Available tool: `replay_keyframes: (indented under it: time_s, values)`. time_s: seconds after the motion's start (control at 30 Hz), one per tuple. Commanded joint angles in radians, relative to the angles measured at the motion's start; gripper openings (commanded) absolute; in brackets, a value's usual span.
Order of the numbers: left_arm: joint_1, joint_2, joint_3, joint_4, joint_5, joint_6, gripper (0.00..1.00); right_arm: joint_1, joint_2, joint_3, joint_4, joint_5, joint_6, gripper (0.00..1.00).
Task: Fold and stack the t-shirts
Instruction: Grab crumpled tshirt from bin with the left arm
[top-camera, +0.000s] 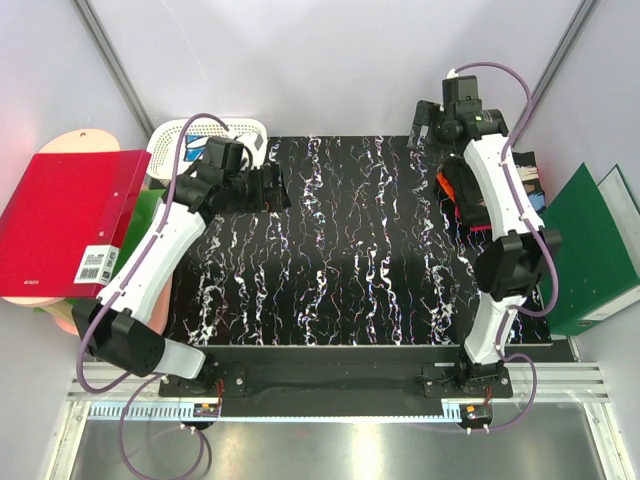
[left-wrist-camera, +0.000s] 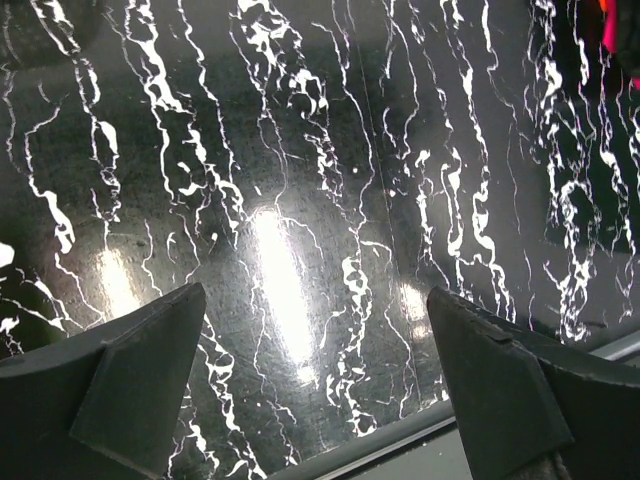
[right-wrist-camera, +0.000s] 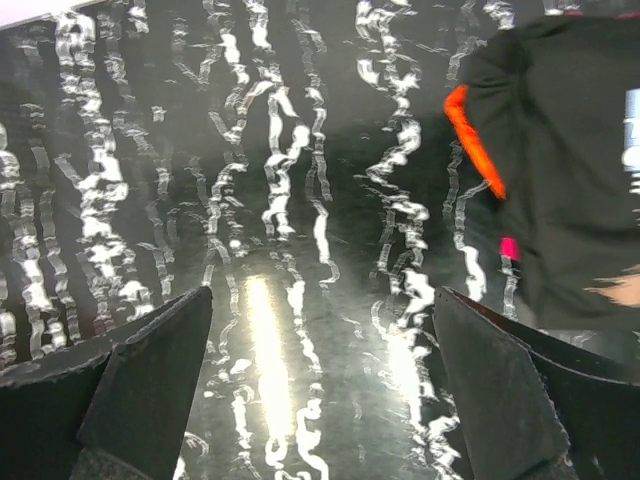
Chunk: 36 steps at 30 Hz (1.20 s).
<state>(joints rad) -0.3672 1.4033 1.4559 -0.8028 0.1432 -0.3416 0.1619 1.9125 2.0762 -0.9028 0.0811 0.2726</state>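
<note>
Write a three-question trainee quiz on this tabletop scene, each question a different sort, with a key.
1. True or false: the left gripper is shut on a shirt.
2. The pile of soft black and red-orange t-shirts lies on the black white-veined tabletop at its: A left side; B right side; C centre.
3. Fill in: the white plastic lattice basket stands by the tabletop's far ____ corner.

Key: 1 false, its jaws stand open over bare tabletop; 2 B; 3 left.
</note>
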Motion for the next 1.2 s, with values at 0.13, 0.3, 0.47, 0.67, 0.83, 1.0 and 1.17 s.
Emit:
replay_keyframes:
  time_s: [0.13, 0.3, 0.47, 0.67, 0.83, 1.0, 1.17]
  values:
    - [0.001, 0.21, 0.112, -0.183, -0.034, 0.075, 0.99, 0.146, 0.164, 0.249, -0.148, 0.233, -0.085, 1.0]
    - [0.001, 0.221, 0.195, -0.233, -0.27, 0.07, 0.99, 0.217, 0.275, 0.438, -0.192, 0.192, -0.046, 1.0]
    - [0.002, 0.262, 0.309, -0.185, -0.505, 0.021, 0.99, 0.248, 0.35, 0.561, -0.186, 0.115, -0.027, 1.0]
    - [0.028, 0.489, 0.612, -0.177, -0.573, 0.036, 0.99, 0.245, 0.295, 0.461, -0.185, 0.17, -0.03, 1.0]
    - [0.094, 0.632, 0.689, -0.187, -0.574, -0.105, 0.99, 0.245, 0.223, 0.333, -0.199, 0.236, -0.026, 1.0]
    - [0.126, 0.729, 0.774, -0.136, -0.579, -0.347, 0.99, 0.243, 0.183, 0.217, -0.199, 0.31, -0.024, 1.0]
    - [0.128, 0.848, 0.951, -0.095, -0.6, -0.35, 0.99, 0.232, 0.168, 0.145, -0.193, 0.312, -0.013, 1.0]
